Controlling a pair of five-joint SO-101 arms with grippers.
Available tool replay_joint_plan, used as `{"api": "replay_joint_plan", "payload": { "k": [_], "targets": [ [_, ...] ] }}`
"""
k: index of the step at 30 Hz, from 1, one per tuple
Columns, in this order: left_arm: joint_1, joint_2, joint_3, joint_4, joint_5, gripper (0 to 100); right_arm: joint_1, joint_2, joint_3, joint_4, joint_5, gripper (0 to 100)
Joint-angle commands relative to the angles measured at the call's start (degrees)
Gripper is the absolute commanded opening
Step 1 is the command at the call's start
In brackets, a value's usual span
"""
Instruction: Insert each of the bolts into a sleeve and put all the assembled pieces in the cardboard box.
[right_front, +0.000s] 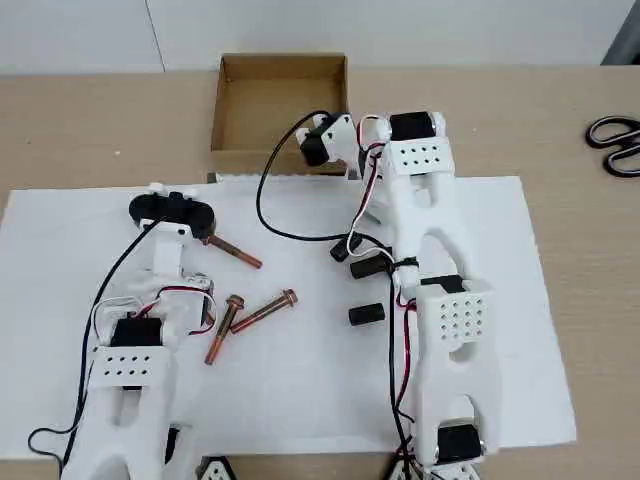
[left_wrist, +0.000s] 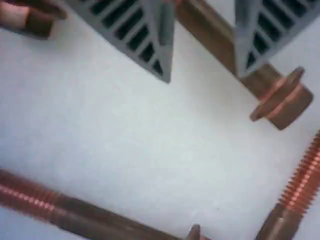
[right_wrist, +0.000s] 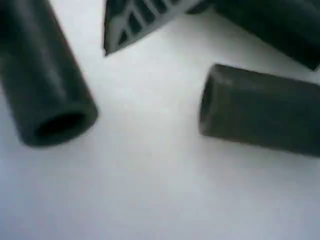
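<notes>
In the high view, the left arm is rising from the lower left of the frame over the white paper. Just right of it two loose bolts are lying close together: the nearer bolt is pointing down-left, and the angled bolt is lying with its head toward the centre.

A little farther up, the left gripper is open over another bolt. The high view is showing this bolt sticking out to the right. The left wrist view is adding the ribbed grey fingers standing apart over the shaft, with the flanged head beyond them.

Right of centre, the lower sleeve and the upper sleeve are lying apart beside the right arm.

The right wrist view is showing the right gripper hanging just beside three sleeves, the open-ended sleeve showing its hollow bore. Whether this gripper is released or clenched, I cannot tell.

Farthest, at top centre, the cardboard box is sitting on the table, and scissors are lying at the right edge.
</notes>
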Motion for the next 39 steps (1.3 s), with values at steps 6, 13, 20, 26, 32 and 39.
{"api": "replay_joint_plan", "payload": {
  "k": [6,13,20,26,32,39],
  "targets": [
    [0.18,0.09,-0.22,-1.23,0.35,9,1.54,3.56,-2.55,-1.54,2.29,18.6],
    [0.18,0.09,-0.22,-1.23,0.44,9,1.10,5.23,-2.55,-5.85,2.37,10.3],
    [0.18,0.09,-0.22,-1.32,0.44,9,1.10,6.46,-2.55,-4.44,3.25,7.2],
    [0.26,0.00,0.48,-2.64,0.53,9,0.04,6.11,-2.55,-0.04,2.29,1.3],
    [0.26,0.00,0.57,-2.73,0.53,8,-0.22,6.11,-2.55,1.10,-8.70,0.6],
    [0.26,0.00,0.57,-2.73,0.53,8,-0.31,6.11,-2.55,1.19,-19.60,0.8]
  ]
}}
